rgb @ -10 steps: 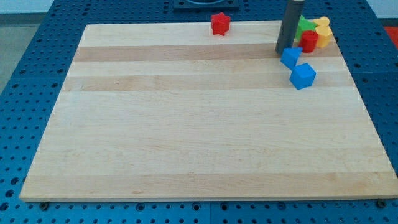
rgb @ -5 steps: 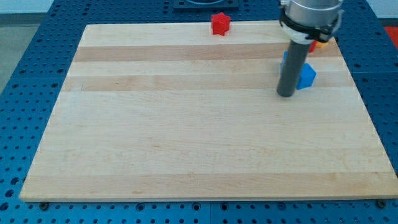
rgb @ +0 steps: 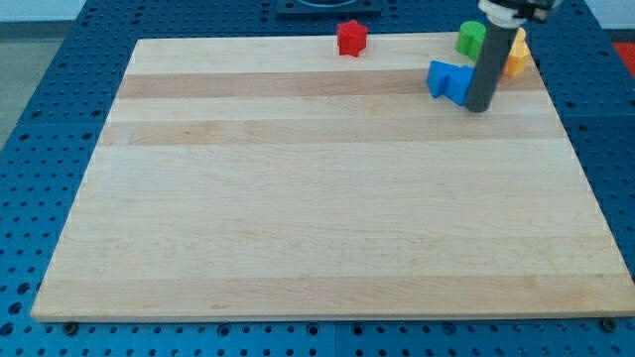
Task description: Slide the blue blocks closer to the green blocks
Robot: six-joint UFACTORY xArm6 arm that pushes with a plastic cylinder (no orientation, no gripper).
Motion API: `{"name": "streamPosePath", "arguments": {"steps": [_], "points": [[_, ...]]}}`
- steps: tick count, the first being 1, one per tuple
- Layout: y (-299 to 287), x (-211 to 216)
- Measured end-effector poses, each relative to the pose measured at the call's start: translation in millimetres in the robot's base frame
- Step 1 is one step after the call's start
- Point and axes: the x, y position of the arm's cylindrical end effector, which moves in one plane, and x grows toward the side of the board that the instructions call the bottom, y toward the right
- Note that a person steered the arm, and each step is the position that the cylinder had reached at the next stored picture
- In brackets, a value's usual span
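My tip (rgb: pixel 479 106) rests on the board near its top right corner, right against the right side of the blue blocks (rgb: pixel 448 80). They show as one joined blue shape; the rod hides part of them. A green block (rgb: pixel 470 38) sits just above them, near the board's top edge, a small gap away. A yellow block (rgb: pixel 516 55) peeks out to the right of the rod. The rod covers whatever lies between green and yellow.
A red star-shaped block (rgb: pixel 351 38) stands at the top edge of the wooden board (rgb: pixel 317 198), left of the cluster. The blue perforated table (rgb: pixel 40 149) surrounds the board.
The rod swung down below the blue blocks, then came back up on their right. The blue blocks have shifted left and up, and lie below the green block.
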Motion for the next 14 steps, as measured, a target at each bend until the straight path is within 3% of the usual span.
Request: {"name": "streamPosePath", "arguments": {"steps": [2,4,6,9,10,14], "points": [[0,-66],[1,-62],[1,-16],[-95,-15],[-102,-16],[-85,-81]]}}
